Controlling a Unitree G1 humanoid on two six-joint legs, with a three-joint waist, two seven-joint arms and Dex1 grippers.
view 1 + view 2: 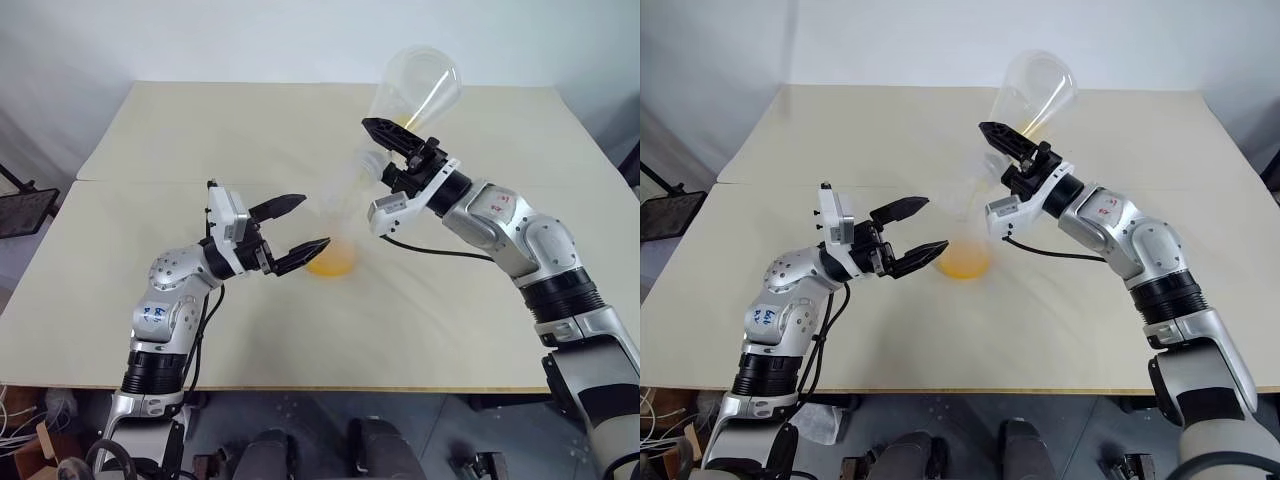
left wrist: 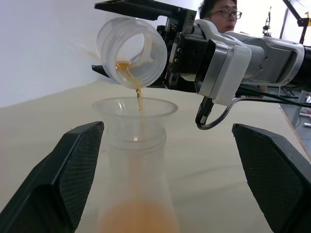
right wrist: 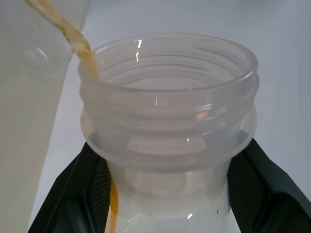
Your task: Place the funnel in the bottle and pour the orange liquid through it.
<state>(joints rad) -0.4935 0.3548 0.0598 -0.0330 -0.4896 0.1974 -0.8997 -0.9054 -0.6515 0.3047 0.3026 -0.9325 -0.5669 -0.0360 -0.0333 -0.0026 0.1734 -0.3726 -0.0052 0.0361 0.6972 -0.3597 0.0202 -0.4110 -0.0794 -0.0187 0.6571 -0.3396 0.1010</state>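
Pouring is what I see under way at the middle of the pale beige surface (image 1: 150, 330). The right hand (image 1: 392, 143) is clamped on the neck of a clear, wide-based conical plastic flask (image 1: 415, 88), which is tipped with its base raised and its threaded mouth pointing down toward the left hand.

From that mouth a thin stream of bright yellow-orange translucent liquid (image 2: 138, 94) falls into the small transparent, colourless plastic funnel (image 2: 135, 108). The funnel sits upright in the wide neck of the frosted, whitish, flask-shaped plastic bottle (image 2: 136, 179), its rim just below the lip of the tipped flask and not touching it. A little orange liquid remains at the lower lip inside the flask mouth. More of it has gathered as a layer in the bottom of the bottle, which stands upright on the surface.

The left hand (image 1: 290, 232) is spread wide, one black finger (image 2: 63, 174) on each side of the bottle. In the left wrist view I see a gap between each finger and the bottle wall, so the left hand is not gripping it.

Behind the right arm, the left wrist view shows part of a person (image 2: 218, 9) at the far side of the surface.
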